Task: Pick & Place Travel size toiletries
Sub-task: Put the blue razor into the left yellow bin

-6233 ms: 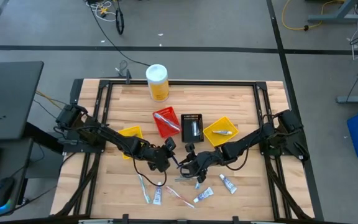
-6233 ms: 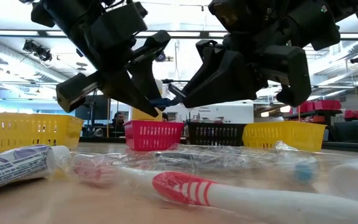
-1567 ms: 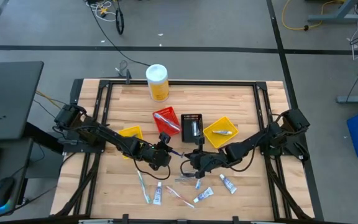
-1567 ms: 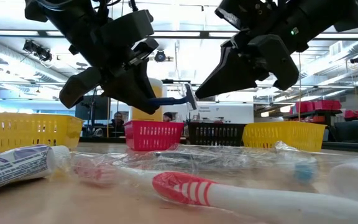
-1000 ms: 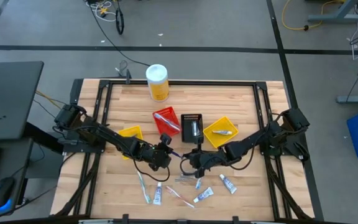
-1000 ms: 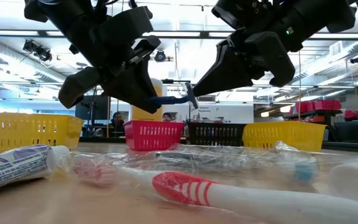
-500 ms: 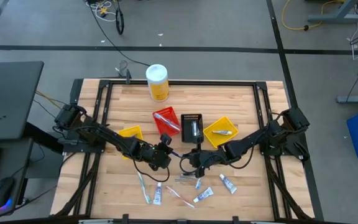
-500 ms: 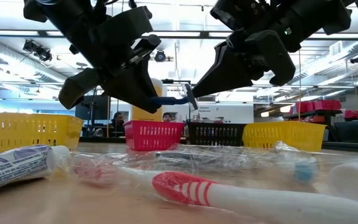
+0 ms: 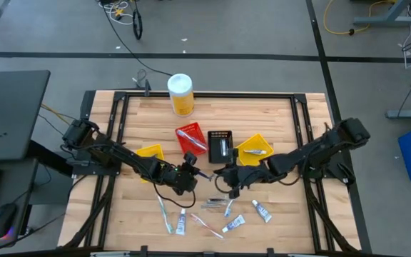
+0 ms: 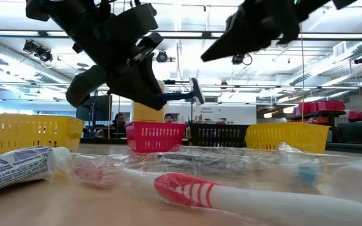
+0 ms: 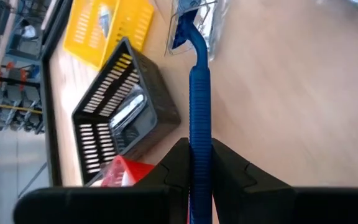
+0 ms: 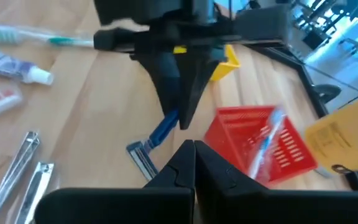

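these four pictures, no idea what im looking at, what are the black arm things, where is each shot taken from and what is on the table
The black things are two robot arms bolted at the sides of a wooden table, each ending in a two-finger gripper. One picture looks straight down from above, one looks level across the tabletop, and two come from cameras on the arms' wrists.

The left gripper is shut on a blue razor, held above the table in front of the bins. The right gripper is shut and holds nothing.

In the middle stand a red bin, a black bin and a yellow bin, with another yellow bin under the left arm. A tall yellow canister stands at the far edge. Small toothpaste tubes and toothbrushes lie loose along the near edge.
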Available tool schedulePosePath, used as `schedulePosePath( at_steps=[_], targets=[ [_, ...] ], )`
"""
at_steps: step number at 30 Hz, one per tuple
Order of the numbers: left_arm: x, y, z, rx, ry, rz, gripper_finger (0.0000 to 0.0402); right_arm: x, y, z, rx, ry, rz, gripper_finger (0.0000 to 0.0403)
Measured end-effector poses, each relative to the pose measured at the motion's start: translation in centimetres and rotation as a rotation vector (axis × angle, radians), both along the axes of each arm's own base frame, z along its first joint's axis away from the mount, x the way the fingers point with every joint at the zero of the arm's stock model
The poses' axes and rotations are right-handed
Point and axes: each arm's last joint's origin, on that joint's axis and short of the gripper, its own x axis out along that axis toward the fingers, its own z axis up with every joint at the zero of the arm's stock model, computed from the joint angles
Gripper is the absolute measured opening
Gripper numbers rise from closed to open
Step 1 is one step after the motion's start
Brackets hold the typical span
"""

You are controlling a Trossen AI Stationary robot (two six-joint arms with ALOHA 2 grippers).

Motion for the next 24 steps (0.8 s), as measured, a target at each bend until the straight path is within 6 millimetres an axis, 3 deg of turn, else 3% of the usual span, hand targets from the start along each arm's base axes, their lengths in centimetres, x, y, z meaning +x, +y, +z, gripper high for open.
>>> schedulePosePath(
  at_steps=[5, 9, 16, 20, 24],
  targets=[
    [-0.6, 0.2, 1.0, 0.029, 0.023, 0.027, 0.0044, -1.9, -0.8, 2.3, 0.045, -0.011, -0.085, 0.0002],
    [-1.8, 0.5, 3.9, -0.030, 0.083, 0.048, 0.0044, -3.3, -1.3, 2.9, 0.090, 0.037, -0.131, 0.0002],
    [-6.7, 2.1, 8.7, -0.259, 0.388, 0.106, 0.0046, -3.9, -1.5, 2.8, 0.116, 0.091, -0.147, 0.0002],
    [-9.2, 2.8, 9.0, -0.261, 0.541, 0.106, 0.0044, -4.0, -1.4, 2.6, 0.129, 0.118, -0.122, 0.0002],
    [-10.8, 3.3, 7.5, -0.249, 0.674, 0.102, 0.0044, -4.1, -1.4, 2.6, 0.124, 0.129, -0.113, 0.0002]
  ],
)
